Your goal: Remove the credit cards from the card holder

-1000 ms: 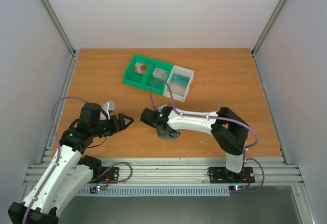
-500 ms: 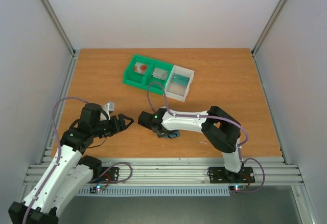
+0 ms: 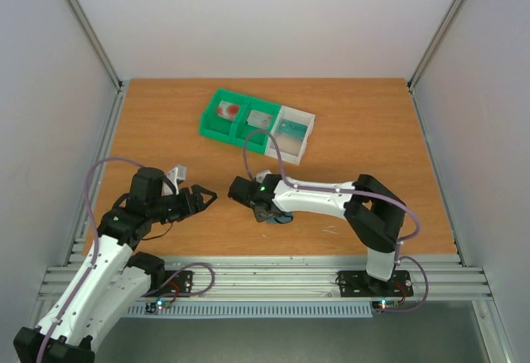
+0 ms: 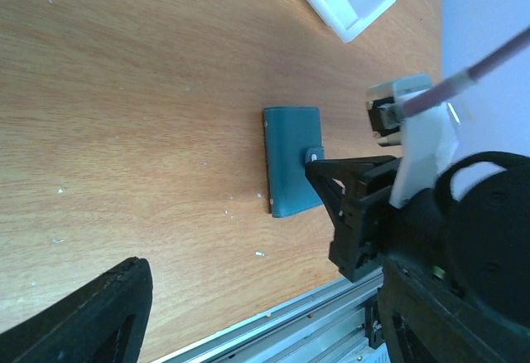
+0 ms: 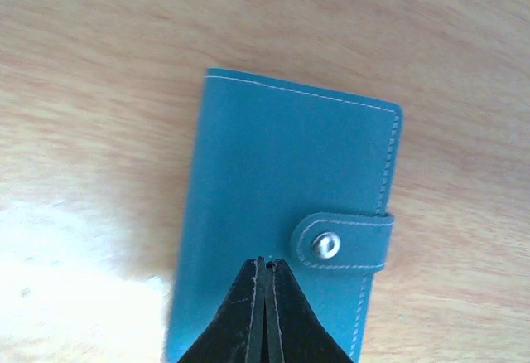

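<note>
On the table (image 5: 83, 31), closed card holder (image 5: 281, 172) under right gripper (image 5: 265, 265) pressed together, left gripper (image 3: 207, 195) spread

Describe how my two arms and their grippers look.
Both match: white links with black joints on the left arm and the right arm. A purple cable loops along each. The left gripper and right gripper are black, each with two tapered fingers.
</note>
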Available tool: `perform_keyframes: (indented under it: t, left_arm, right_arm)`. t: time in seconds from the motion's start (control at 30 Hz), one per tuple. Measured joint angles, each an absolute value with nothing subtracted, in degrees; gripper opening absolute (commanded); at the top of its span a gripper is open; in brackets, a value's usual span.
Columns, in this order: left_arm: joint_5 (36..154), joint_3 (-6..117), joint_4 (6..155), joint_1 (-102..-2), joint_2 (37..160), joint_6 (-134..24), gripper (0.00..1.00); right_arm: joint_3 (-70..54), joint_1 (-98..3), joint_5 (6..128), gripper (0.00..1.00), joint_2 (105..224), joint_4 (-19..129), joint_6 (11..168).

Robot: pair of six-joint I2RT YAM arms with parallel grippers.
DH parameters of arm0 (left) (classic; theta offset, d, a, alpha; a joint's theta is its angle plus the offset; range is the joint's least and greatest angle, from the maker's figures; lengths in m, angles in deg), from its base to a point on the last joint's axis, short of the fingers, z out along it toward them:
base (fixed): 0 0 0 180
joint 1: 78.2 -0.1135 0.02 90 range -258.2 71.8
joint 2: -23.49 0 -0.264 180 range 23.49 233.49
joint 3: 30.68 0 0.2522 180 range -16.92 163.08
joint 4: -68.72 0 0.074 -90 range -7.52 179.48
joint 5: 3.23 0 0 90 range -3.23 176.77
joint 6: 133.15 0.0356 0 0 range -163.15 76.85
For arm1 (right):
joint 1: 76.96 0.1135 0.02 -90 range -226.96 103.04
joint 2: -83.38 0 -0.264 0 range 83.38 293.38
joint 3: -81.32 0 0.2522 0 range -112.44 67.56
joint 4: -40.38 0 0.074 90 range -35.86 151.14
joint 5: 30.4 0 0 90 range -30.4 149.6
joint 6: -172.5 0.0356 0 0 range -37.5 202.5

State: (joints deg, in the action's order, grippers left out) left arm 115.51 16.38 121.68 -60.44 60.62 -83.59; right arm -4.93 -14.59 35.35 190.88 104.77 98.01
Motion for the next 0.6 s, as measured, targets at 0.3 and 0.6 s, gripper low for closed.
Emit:
perform_keyframes:
  t: [0.3, 0.6]
  left_arm:
    - [116.71, 15.96, 120.71, -60.44, 61.42, -83.97, 0.74]
    - [117.08, 15.31, 118.99, -60.44, 62.5, -84.78, 0.74]
  right_arm:
    - [-4.29, -16.43, 40.53, 0.23, 186.16, 102.36, 95.84]
    - [-4.27, -18.55, 39.44, 0.36, 187.5, 104.18, 95.25]
